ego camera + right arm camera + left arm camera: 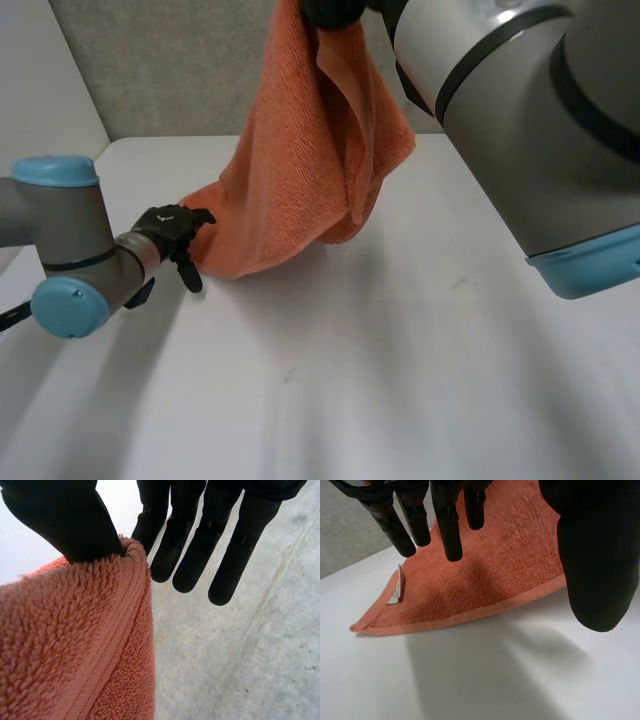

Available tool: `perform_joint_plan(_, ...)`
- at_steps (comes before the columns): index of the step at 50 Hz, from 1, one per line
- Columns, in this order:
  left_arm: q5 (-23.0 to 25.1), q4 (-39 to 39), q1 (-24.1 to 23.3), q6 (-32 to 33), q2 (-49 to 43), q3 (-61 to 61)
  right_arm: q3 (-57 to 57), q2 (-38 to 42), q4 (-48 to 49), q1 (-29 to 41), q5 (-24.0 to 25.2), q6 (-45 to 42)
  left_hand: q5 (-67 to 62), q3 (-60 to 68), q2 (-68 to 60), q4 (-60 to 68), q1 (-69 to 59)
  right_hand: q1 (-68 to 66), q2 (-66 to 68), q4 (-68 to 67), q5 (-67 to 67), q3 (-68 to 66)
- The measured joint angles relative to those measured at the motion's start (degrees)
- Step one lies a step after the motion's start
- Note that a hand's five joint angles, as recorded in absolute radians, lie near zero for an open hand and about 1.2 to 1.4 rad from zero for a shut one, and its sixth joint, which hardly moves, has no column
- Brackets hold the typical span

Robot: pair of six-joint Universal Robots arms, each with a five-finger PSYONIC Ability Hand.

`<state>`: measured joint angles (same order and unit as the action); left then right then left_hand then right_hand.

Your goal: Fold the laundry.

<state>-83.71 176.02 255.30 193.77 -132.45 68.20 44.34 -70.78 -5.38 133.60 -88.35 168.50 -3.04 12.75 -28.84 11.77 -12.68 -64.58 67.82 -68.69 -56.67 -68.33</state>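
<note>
High over the far side of the bench point(400, 380), the right hand point(335, 10) holds the orange towel point(300, 170) up by one bunched edge. In its wrist view the thumb point(65, 515) presses the hem against the nearest of the straight fingers point(200, 545), so the cloth is pinched rather than cupped. The towel hangs in a long loose drape with its lowest part resting on the bench, where one corner lies flat just under the left hand point(172, 228). That hand's fingers point(447, 525) are straight and apart, hovering above the cloth with the thumb point(597, 555) off to one side, and they grip nothing.

I judge this to be the opening-out step, before any fold: one edge is raised and a second corner has yet to be caught. The next move calls for the left hand to close on the corner by the small white label point(395, 587), taking a single layer along the hem, so both hands can spread the towel flat.

The cloth is thick looped terry, soft and limp, with a smooth flat-woven border. The bench is white, smooth and hard.
</note>
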Motion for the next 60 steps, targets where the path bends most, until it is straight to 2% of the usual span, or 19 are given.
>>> perform_joint_plan(8,-0.6,-0.23,-2.31,4.9,-0.18,0.51,-2.82,-1.03,0.01,0.66,-1.96,1.96,0.0,0.0,0.0,0.0,0.0,0.0,0.0,0.0,-0.01,0.0)
perform_joint_plan(14,-2.41,0.52,-4.39,4.18,-0.94,-0.58,-5.86,-1.18,-0.47,0.52,-4.47,5.73,-0.37,0.37,0.0,0.55,-0.5,0.0,0.0,-0.01,0.0,0.0)
perform_joint_plan(16,-3.47,0.58,-5.17,2.88,-1.32,-1.48,-6.6,-1.29,-0.84,0.35,-4.99,7.05,-9.09,9.0,-2.1,9.99,-10.87,0.0,0.0,-0.02,-0.01,0.0)
perform_joint_plan(17,-4.48,0.49,-5.84,1.46,-1.59,-2.34,-7.15,-1.43,-1.25,0.14,-5.32,8.13,-25.05,25.0,-14.4,26.24,-28.2,0.0,0.0,-0.03,0.0,0.0)
perform_joint_plan(18,-5.37,0.35,-6.31,0.21,-1.74,-3.0,-7.45,-1.54,-1.63,-0.07,-5.51,8.8,-33.91,33.96,-24.27,35.24,-40.47,0.0,0.0,-0.03,0.0,0.0)
perform_joint_plan(20,-7.52,-0.12,-7.08,-2.88,-1.76,-4.31,-7.75,-1.83,-2.49,-0.79,-5.76,9.94,-48.12,48.29,-34.97,49.71,-53.92,0.0,0.0,-0.04,-0.01,0.0)
perform_joint_plan(21,-8.75,-0.41,-7.31,-4.65,-1.58,-4.88,-7.68,-1.98,-2.85,-1.25,-5.81,10.29,-52.76,53.06,-38.55,54.69,-55.44,0.0,0.0,-0.04,-0.01,0.0)
perform_joint_plan(26,-13.17,-1.0,-6.16,-12.12,2.01,-5.76,-5.13,-3.04,-4.06,-5.15,-5.44,10.88,-53.63,54.97,-39.83,56.65,-55.44,0.0,0.0,-0.05,0.0,0.0)
perform_joint_plan(30,-12.56,0.21,-2.95,-14.15,6.87,-3.74,-1.48,-3.97,-4.5,-8.97,-3.98,10.56,-53.63,54.97,-39.83,56.65,-55.44,0.0,0.0,-0.06,0.0,0.0)
perform_joint_plan(34,-7.72,2.09,1.37,-12.27,13.0,0.82,3.74,-4.33,-4.33,-14.78,-0.64,10.08,-53.33,54.48,-39.06,55.92,-54.89,0.0,0.0,-0.08,-0.01,0.0)
perform_joint_plan(35,-5.58,2.44,2.52,-11.0,14.7,2.47,5.53,-4.08,-4.14,-17.09,0.7,9.97,-49.96,49.84,-33.83,51.11,-50.06,0.0,0.0,-0.1,0.0,0.0)
perform_joint_plan(38,-1.3,2.7,4.28,-8.12,17.4,5.73,8.8,-2.7,-3.55,-21.74,3.39,9.84,-47.87,48.05,-31.77,49.01,-47.45,0.0,0.0,-0.12,0.0,-0.01)
perform_joint_plan(40,2.23,2.63,5.27,-5.43,19.06,8.45,11.39,-0.08,-2.74,-25.72,5.73,9.7,-44.21,44.45,-28.23,45.55,-44.01,0.0,0.0,-0.13,0.0,0.0)
perform_joint_plan(45,5.31,2.32,5.21,-1.96,19.77,11.45,13.86,7.67,-0.23,-29.49,8.1,8.36,-41.41,41.89,-25.59,42.7,-41.58,0.0,0.0,-0.14,0.0,0.0)
perform_joint_plan(52,4.39,2.14,2.71,-0.26,17.36,11.17,11.97,20.76,6.9,-31.38,8.57,3.82,-36.04,36.44,-20.2,37.29,-36.08,0.0,0.0,-0.17,-0.01,-0.01)
perform_joint_plan(57,2.45,1.92,0.54,0.75,14.27,9.1,7.24,29.9,13.09,-31.79,8.07,1.61,-24.76,25.52,-9.24,26.12,-25.1,0.0,0.0,-0.18,-1.13,-0.02)
perform_joint_plan(58,1.92,1.86,0.09,1.05,13.56,8.57,5.75,31.76,14.29,-31.79,7.74,1.19,-24.5,25.32,-9.11,25.96,-25.1,4.37,-4.53,3.45,2.59,4.61)
perform_joint_plan(60,0.83,1.8,-0.62,1.74,12.47,7.66,3.64,33.82,15.32,-31.7,6.89,0.45,-13.77,14.09,2.05,15.22,-13.27,21.66,-22.24,20.13,19.73,21.67)
